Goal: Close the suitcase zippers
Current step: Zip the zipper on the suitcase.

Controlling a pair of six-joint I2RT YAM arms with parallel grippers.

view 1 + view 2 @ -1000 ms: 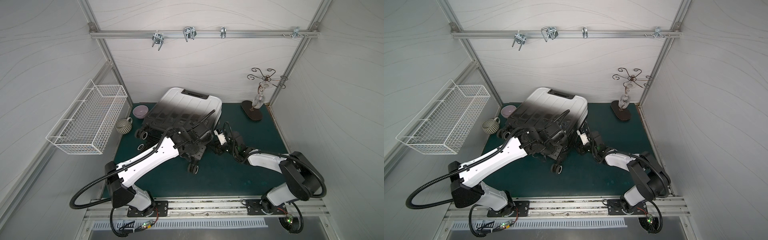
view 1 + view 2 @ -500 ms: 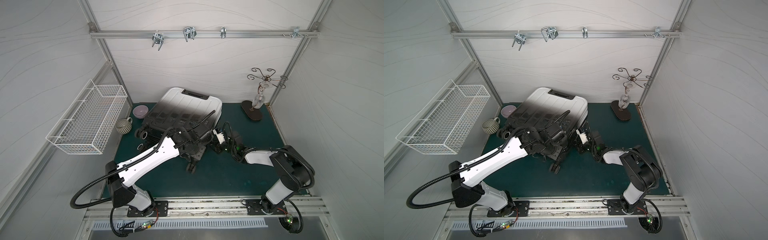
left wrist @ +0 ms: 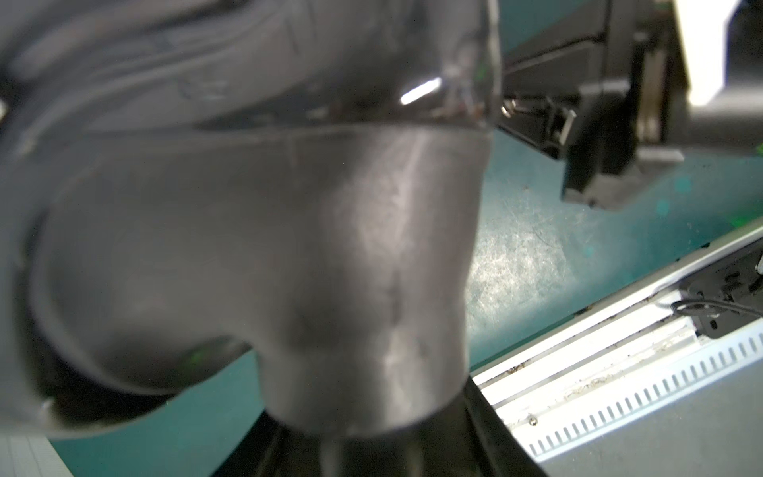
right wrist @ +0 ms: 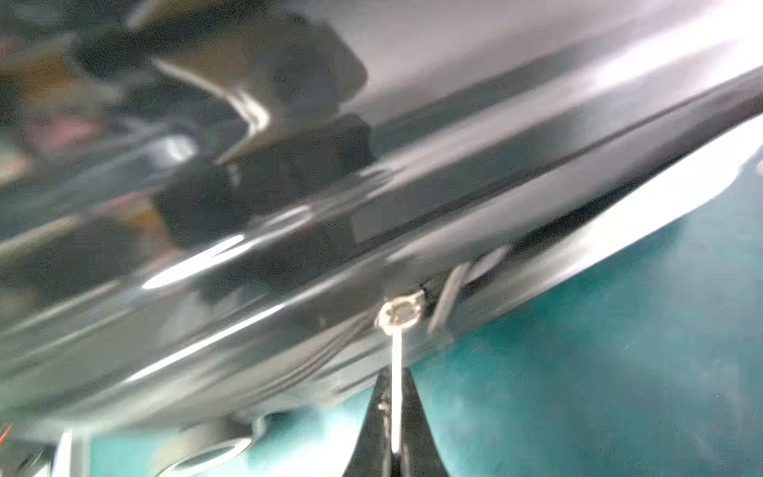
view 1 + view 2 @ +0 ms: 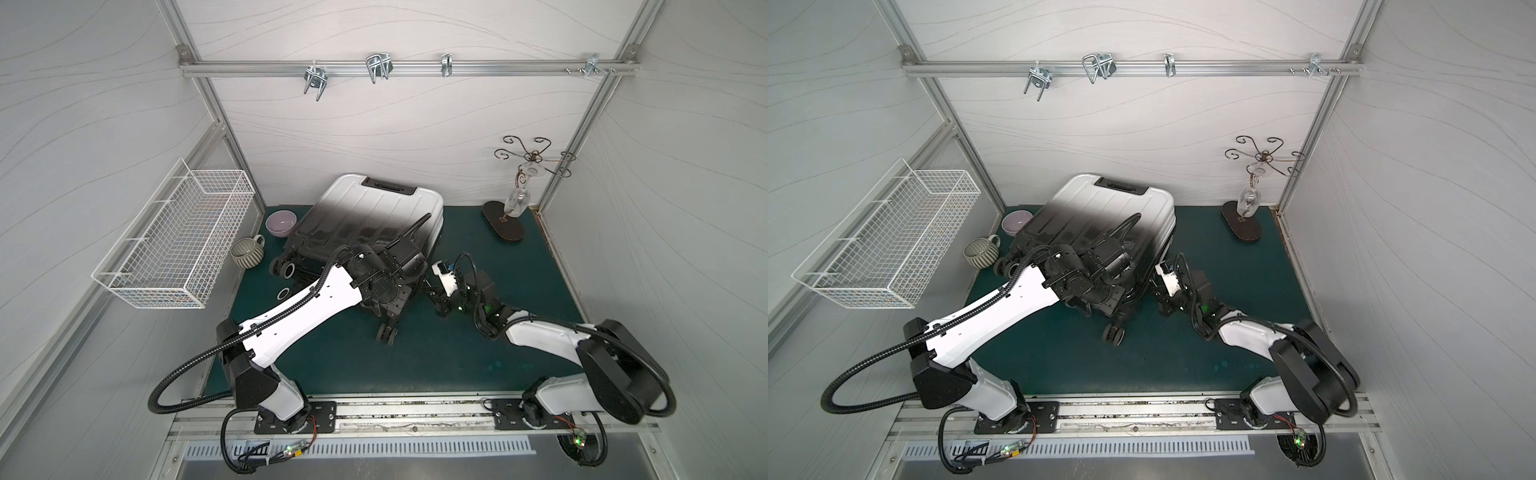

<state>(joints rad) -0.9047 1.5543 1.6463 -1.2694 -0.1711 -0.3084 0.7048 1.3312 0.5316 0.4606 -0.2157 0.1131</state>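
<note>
Suitcase (image 5: 376,212) zipper pull (image 4: 396,351) pinched, seam run looks next
It lies flat at 12 o'clock on the mat (image 5: 457,353), long axis 1 to 7 o'clock, handle end at 1; the pull hangs from the zipper track (image 4: 318,361) on the 4 o'clock side, clenched in the right gripper (image 4: 395,382), which reaches in from 4 o'clock, so that arm is nearer. At the wheel end near 6 o'clock sits the left gripper (image 5: 390,301), grip unreadable. Beyond, bowl (image 5: 281,222) and mug (image 5: 247,253) at 9 o'clock, glass stand (image 5: 505,222) at 2, all off the seam
</note>
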